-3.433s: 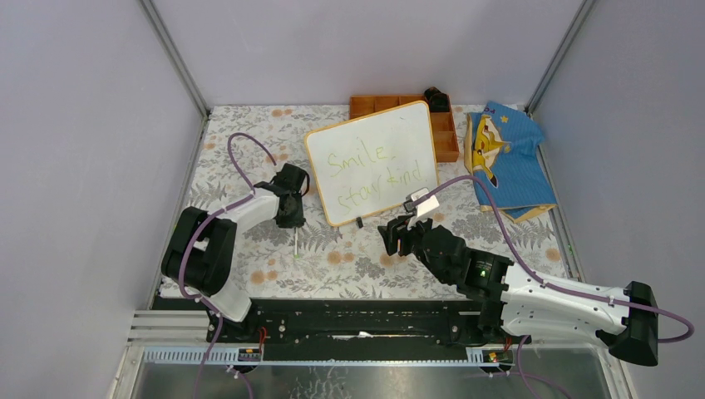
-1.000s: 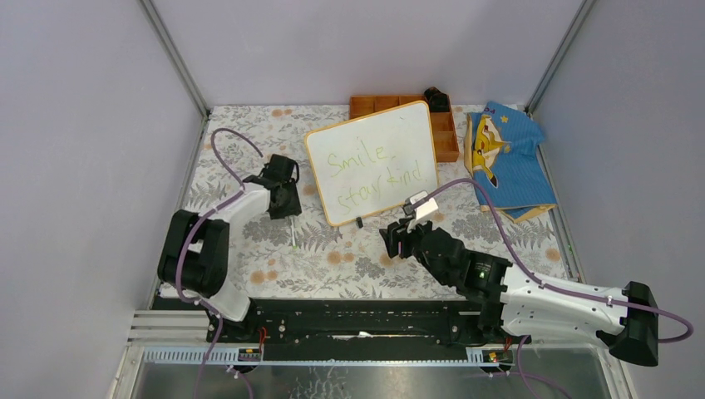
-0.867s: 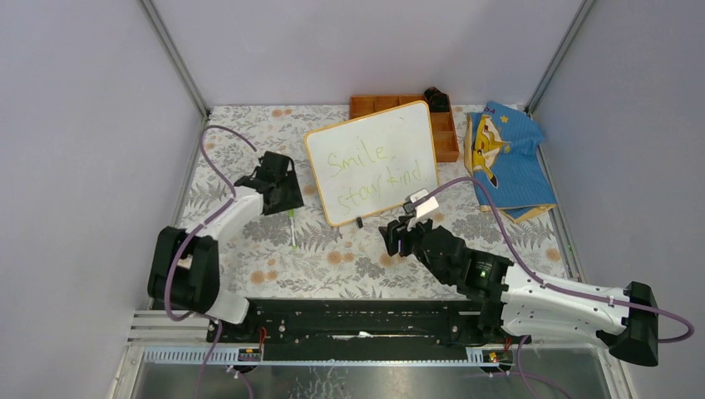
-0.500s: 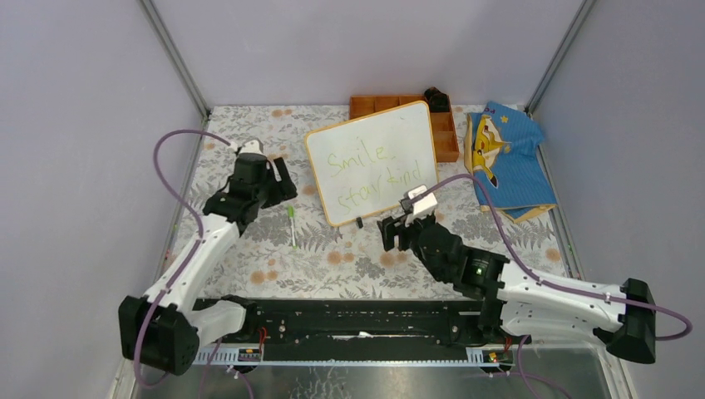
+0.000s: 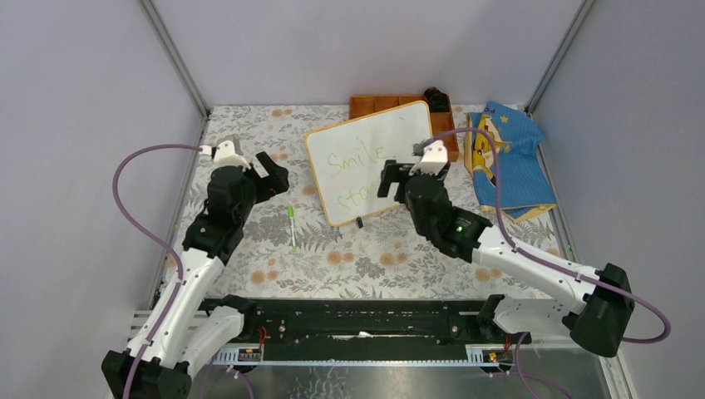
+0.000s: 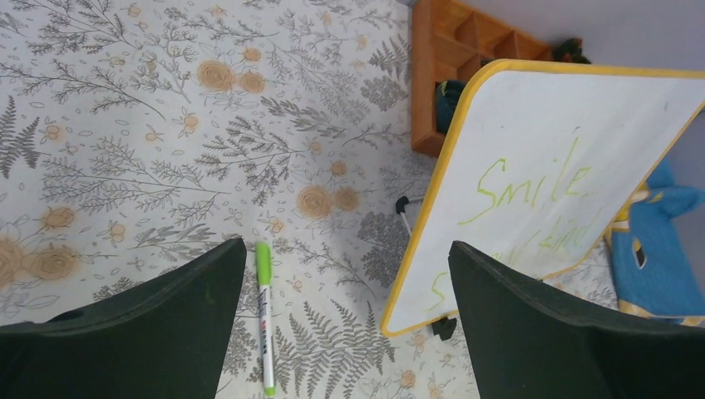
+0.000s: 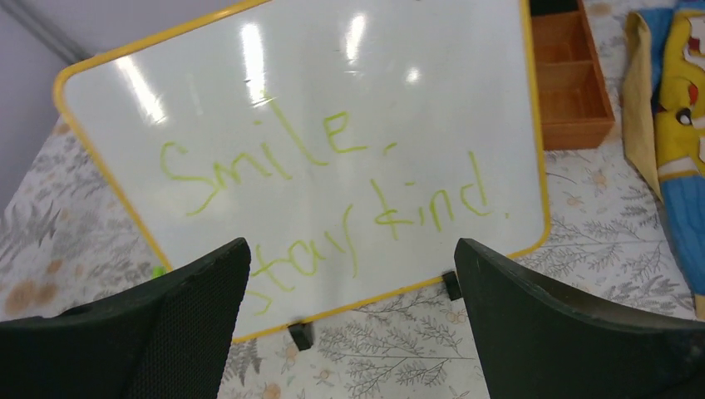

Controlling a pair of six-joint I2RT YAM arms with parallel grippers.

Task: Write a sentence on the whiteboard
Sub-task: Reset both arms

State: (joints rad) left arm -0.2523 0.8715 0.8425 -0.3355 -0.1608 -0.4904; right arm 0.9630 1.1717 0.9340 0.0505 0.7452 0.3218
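The whiteboard (image 5: 366,145) stands propped on small black feet at the middle back, its face towards me. The sentence (image 7: 324,179) reads "Smile, stay kind" in light green, in two lines. In the top view my right gripper (image 5: 399,174) hangs open in front of the board's lower right and hides part of the second line. It holds nothing (image 7: 351,245). My left gripper (image 5: 273,170) is raised left of the board, open and empty (image 6: 347,249). A white marker with a green cap (image 6: 265,320) lies flat on the table between the left gripper and the board (image 6: 549,191).
An orange compartment tray (image 5: 446,137) sits behind the board's right edge, with a dark object (image 5: 435,96) at its back corner. A blue and yellow cloth (image 5: 503,158) lies at the right. Grey walls close in the floral table (image 5: 332,258) on three sides.
Both grippers have opened wide. The left arm lifted up and back to the left, leaving the marker on the table. The right gripper moved to in front of the board.
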